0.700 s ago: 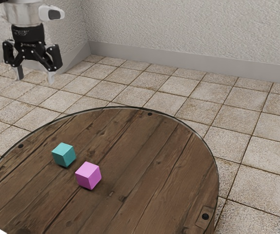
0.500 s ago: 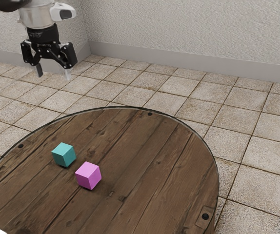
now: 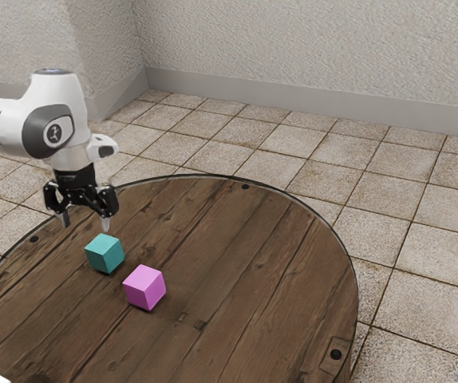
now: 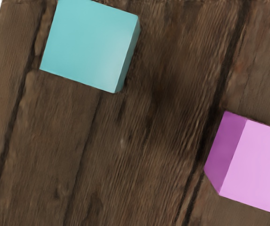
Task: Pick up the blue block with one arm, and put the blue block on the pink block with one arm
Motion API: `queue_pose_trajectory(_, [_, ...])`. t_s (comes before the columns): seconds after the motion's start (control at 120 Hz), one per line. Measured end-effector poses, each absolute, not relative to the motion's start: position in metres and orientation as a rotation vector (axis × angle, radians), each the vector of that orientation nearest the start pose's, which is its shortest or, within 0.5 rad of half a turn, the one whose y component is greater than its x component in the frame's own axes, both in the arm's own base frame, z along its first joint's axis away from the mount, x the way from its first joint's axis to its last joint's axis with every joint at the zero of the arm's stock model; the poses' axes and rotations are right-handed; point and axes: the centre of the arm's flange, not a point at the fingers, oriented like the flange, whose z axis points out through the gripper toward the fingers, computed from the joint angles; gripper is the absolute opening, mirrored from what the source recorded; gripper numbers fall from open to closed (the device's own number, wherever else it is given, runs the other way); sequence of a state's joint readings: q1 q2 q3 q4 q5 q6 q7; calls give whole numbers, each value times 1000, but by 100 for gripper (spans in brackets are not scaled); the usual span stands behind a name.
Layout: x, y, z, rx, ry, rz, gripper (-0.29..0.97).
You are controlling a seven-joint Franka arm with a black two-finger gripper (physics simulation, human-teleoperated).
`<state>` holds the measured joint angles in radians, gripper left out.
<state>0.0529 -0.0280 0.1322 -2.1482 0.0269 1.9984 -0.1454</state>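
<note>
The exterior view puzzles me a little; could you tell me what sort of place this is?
Probably a plain indoor room in a simulator: a tiled floor, a rough plastered wall with a baseboard, and a round wooden table holding a blue block and a pink block.

The exterior view looked down from the side over the round dark-wood table [image 3: 253, 255]; the wrist view faced straight down, close — both shared the teal-blue cube [image 3: 104, 253] and pink cube [image 3: 144, 287].
</note>
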Motion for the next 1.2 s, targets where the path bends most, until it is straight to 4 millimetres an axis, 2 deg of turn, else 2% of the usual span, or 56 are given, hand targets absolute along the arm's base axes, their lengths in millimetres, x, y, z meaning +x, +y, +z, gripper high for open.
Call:
queue_pose_trajectory(0.108, [492,106,376,-3096,-491,151,68])
queue_pose_trajectory(0.267, [503,136,334,-3107,-485,114,68])
queue_pose_trajectory(0.342, [513,147,329,-3111,-462,61,68])
queue_pose_trajectory(0.575, [542,161,304,-3125,-336,-17,68])
queue_pose_trajectory(0.717, [546,162,296,-3133,-272,-53,68])
queue_pose_trajectory(0.942, [549,164,269,-3152,-215,-54,68])
queue_pose_trajectory(1.1, [550,164,263,-3159,-188,-70,68])
queue_pose_trajectory(1.2, [550,165,262,-3165,-181,-82,59])
